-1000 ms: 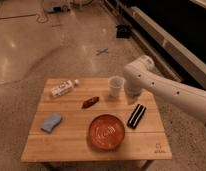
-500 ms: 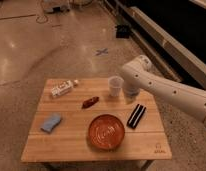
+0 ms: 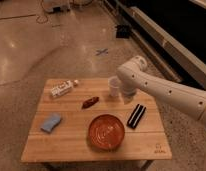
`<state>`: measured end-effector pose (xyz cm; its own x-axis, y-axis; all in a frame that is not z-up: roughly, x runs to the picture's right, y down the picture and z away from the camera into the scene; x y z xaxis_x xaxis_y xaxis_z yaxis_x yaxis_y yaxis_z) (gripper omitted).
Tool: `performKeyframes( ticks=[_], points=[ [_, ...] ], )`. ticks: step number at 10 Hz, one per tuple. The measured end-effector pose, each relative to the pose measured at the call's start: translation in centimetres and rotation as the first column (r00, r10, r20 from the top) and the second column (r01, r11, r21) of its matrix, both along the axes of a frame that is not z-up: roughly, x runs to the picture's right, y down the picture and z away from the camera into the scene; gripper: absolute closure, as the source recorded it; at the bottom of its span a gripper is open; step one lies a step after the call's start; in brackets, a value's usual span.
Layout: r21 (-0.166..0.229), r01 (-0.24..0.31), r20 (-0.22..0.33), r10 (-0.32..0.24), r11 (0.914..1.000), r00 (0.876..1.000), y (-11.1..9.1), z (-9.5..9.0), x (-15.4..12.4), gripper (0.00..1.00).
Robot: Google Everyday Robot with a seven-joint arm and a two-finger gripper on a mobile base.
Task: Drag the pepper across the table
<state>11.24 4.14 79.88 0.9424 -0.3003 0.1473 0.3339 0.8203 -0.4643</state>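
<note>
The pepper (image 3: 89,102), small, dark red-brown and tapered, lies on the light wooden table (image 3: 71,142) a little left of the middle, towards the far side. My white arm reaches in from the right and bends down over the far right part of the table. My gripper (image 3: 128,95) hangs at its end well above the table top, right of a white cup (image 3: 114,86) and well to the right of the pepper. It does not touch the pepper.
A round orange-red plate (image 3: 106,131) sits near the front middle. A black bar (image 3: 136,115) lies to its right. A blue cloth (image 3: 50,122) lies at the left. A white bottle lies at the far left.
My arm has shifted a little to the left, towards the white cup. The pepper and the other things have not moved.
</note>
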Motion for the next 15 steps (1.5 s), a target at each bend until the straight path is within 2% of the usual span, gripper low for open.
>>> performKeyframes(
  ticks=[3,4,6,7,9,11,13,15],
  points=[
    [-0.003,0.003,0.002,-0.003,1.0,1.0,0.2,0.0,0.2,0.59],
    [0.002,0.014,0.01,-0.014,0.9999,1.0,-0.3,0.4,-0.6,0.59],
    [-0.016,0.046,0.036,-0.046,0.9988,0.998,-0.4,1.0,-2.5,0.59],
    [-0.015,0.06,0.04,-0.059,0.9981,0.997,0.0,1.0,-2.8,0.59],
    [-0.002,0.08,0.048,-0.08,0.9968,0.996,-1.0,1.8,-4.0,0.59],
    [-0.013,0.125,0.074,-0.124,0.992,0.99,-1.3,2.3,-3.5,0.59],
    [-0.013,0.122,0.079,-0.12,0.9924,0.99,-0.6,3.8,-5.3,0.59],
    [-0.019,0.139,0.08,-0.137,0.9901,0.987,-1.2,3.9,-5.9,0.59]
  ],
)
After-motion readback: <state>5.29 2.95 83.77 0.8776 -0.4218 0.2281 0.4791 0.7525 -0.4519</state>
